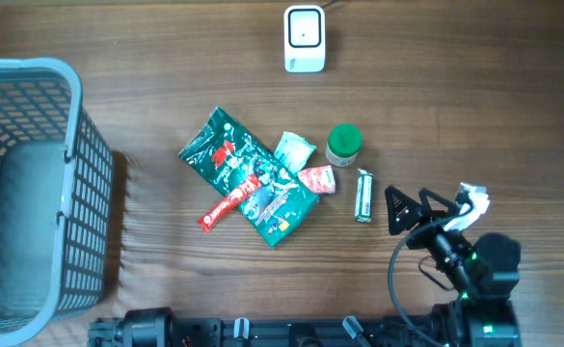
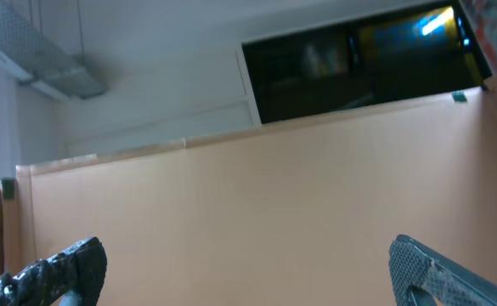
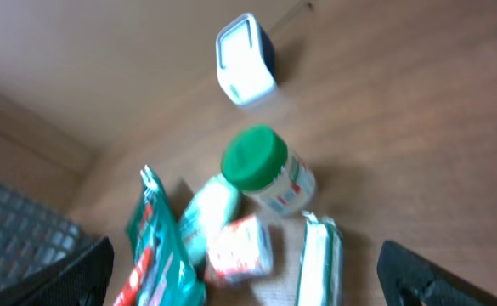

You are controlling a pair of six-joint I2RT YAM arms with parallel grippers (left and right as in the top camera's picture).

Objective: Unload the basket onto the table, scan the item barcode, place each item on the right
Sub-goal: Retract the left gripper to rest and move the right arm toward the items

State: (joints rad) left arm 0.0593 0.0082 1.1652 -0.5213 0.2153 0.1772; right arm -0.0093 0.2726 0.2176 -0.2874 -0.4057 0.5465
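While both sets of jaws are held wide and empty, the right gripper (image 1: pixel 397 211) is poised just beside the silver stick pack (image 1: pixel 362 196), the left gripper (image 2: pixel 240 276) aimed up, away from the items. Items are crowded: the green-lidded jar (image 1: pixel 344 143) could be toppled, or two packs pinched together. Scanner (image 1: pixel 305 39) stands well beyond. Nothing is seen in the basket (image 1: pixel 26 66).

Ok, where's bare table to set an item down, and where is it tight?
Bare wood lies between the basket and the green bag, between the scanner and the green-lidded jar, and everywhere right of the scanner. Crowded: the packets bunched from the bag to the jar, with the right gripper close beside them.
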